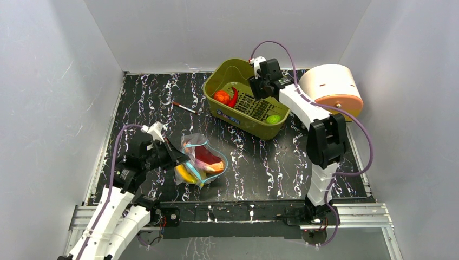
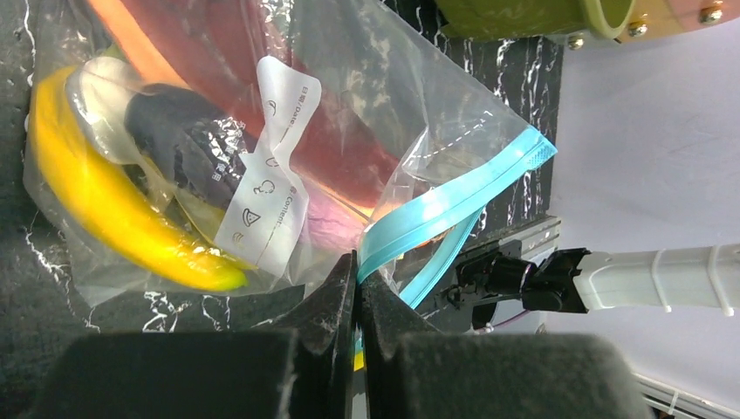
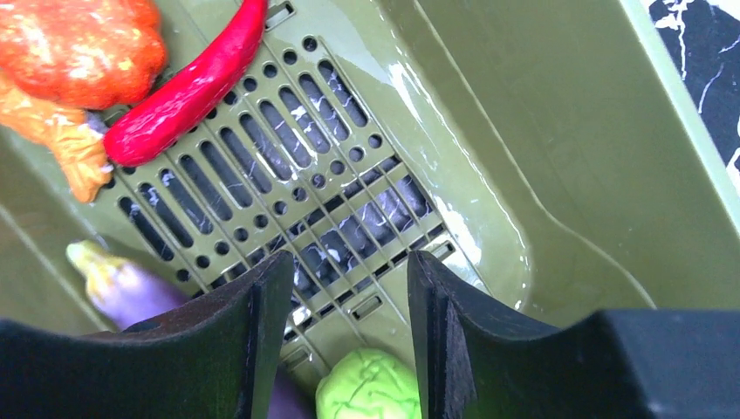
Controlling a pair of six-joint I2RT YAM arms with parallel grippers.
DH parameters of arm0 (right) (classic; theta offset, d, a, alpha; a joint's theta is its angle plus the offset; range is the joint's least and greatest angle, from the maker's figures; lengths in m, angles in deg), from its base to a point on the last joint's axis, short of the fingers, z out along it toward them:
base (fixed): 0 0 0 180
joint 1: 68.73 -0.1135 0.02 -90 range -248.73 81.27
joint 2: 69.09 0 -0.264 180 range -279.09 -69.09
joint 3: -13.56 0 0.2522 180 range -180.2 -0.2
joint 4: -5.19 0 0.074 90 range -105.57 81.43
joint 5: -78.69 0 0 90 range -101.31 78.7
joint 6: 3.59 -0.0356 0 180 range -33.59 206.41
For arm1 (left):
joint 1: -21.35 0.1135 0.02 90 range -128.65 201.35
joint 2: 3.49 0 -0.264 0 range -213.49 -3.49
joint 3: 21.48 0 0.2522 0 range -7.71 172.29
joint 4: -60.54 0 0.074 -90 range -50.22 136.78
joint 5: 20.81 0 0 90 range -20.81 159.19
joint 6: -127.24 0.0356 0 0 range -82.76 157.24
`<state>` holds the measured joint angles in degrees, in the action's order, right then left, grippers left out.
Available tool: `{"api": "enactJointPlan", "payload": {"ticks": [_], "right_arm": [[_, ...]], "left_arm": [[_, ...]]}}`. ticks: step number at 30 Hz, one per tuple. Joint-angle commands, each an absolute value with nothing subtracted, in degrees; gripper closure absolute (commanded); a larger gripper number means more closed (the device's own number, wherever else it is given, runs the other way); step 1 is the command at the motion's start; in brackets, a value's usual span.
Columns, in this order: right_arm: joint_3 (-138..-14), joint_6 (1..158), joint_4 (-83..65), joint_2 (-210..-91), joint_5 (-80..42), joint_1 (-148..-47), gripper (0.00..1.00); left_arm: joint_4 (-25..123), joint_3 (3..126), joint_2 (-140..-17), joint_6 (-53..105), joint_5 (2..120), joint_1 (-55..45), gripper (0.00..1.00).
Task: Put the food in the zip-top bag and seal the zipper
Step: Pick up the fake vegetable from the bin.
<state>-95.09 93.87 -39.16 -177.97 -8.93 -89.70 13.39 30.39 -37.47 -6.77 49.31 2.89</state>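
Where the black tabletop with its white marbled veins runs out, pale grey walls close it in on three sides, and an olive-green tub sits toward the back. Just left of the tub lies a thin red-tipped stick; at the tub's right stands a cream and peach drum. Well apart from the tub, off its near-left corner, the zip-top bag lies on the tabletop with its mouth gaping. A yellow banana, a dark piece and a long red-orange piece show through the clear plastic. The left claw is pinched tight on the teal zipper at the bag's mouth, on the side away from the tub. The right claw hangs inside the tub over its slotted floor, jaws partly apart and gripping nothing. Around it in the tub lie the red-orange tomato and red chili beyond the fingertips, a purple eggplant beside one finger, and the green fruit in the gap behind the tips.
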Motion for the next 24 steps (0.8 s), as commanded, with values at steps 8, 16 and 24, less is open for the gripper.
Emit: {"api": "enactJointPlan", "payload": {"ticks": [8,16,24], "right_arm": [[-98.82,102.03,-35.54,-186.77,-8.65,-89.21,0.43],[-107.27,101.03,-38.54,-192.04,-18.63,-89.22,0.50],[-114.35,73.53,-29.14,-197.98,-19.10,-90.67,0.51]], "left_arm": [[8.48,36.19,-43.49,-2.73,48.43,3.07,1.00],[5.13,37.51,-41.57,-4.33,49.95,3.06,1.00],[4.41,38.65,-43.21,-3.45,49.64,3.02,1.00]]}}
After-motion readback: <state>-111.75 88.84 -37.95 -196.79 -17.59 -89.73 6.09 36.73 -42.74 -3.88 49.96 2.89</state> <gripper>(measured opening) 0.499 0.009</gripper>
